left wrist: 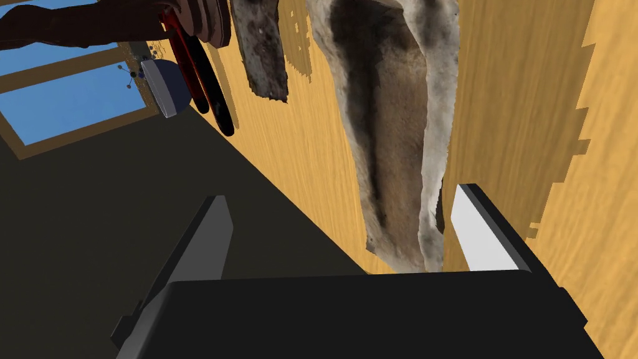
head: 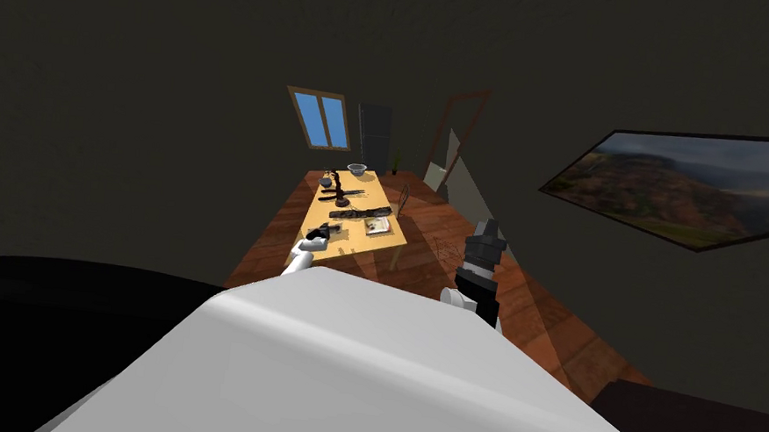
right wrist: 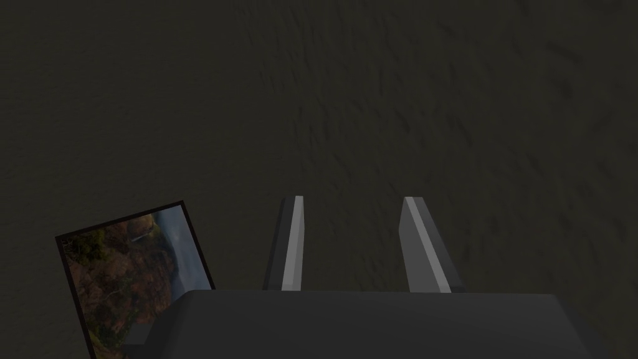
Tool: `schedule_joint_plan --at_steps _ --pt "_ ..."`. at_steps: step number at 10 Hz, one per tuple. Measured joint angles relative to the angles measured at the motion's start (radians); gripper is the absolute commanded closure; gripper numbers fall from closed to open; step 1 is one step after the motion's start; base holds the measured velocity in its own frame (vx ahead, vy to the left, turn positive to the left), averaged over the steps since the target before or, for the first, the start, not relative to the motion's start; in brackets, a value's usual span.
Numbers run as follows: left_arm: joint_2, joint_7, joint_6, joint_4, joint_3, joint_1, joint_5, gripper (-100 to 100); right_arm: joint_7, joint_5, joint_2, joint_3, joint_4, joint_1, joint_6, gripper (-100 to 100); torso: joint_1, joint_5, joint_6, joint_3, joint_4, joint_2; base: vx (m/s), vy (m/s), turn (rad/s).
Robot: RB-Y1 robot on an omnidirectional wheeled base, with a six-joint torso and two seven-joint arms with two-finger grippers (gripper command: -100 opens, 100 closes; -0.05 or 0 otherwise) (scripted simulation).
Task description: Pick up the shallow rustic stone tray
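Left gripper (left wrist: 342, 193) is at the near-left tabletop (left wrist: 517, 93) edge, fingers spread and empty. The tray (left wrist: 386, 124) lies just ahead, long axis running away, near end between them. Right gripper (right wrist: 353, 198) is parted, empty and farther off.

— Where does the head view look from?
— High and well back. The table (head: 319, 211) is small at centre frame, with the window (head: 321, 120) above it.
— And the wrists?
— The left wrist view sits close over the stone tray (left wrist: 392, 124) at that table's edge, facing the same window. The right wrist view faces a dark wall and shares the landscape picture (head: 703, 187) at the head view's right.
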Motion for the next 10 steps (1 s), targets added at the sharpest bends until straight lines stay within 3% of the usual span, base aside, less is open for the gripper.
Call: schedule_joint_plan --at_steps 4,5,6,10 --pt "0.007 0.025 0.050 0.096 0.056 0.000 -0.016 -100 0.000 0.000 0.000 0.000 0.000 0.000 0.000 0 0.001 0.000 0.000 -0.002 -0.001 -0.003 0.106 0.017 -0.001" --pt "0.006 0.026 0.051 0.100 0.057 0.000 -0.017 0 0.000 0.000 0.000 0.000 0.000 0.000 0.000 0 0.000 0.000 0.000 0.000 0.000 0.001 0.010 0.002 0.000" --pt "0.006 0.026 0.051 0.099 0.057 0.000 -0.017 -100 0.000 0.000 0.000 0.000 0.000 0.000 0.000 0 0.000 0.000 0.000 0.002 0.001 0.003 0.008 0.002 -0.128" --pt "0.016 -0.041 0.018 0.151 0.113 -0.007 0.034 -100 0.000 0.000 0.000 0.000 0.000 0.000 0.000 0 0.000 0.000 0.000 0.003 0.001 0.005 0.003 0.007 -0.100"
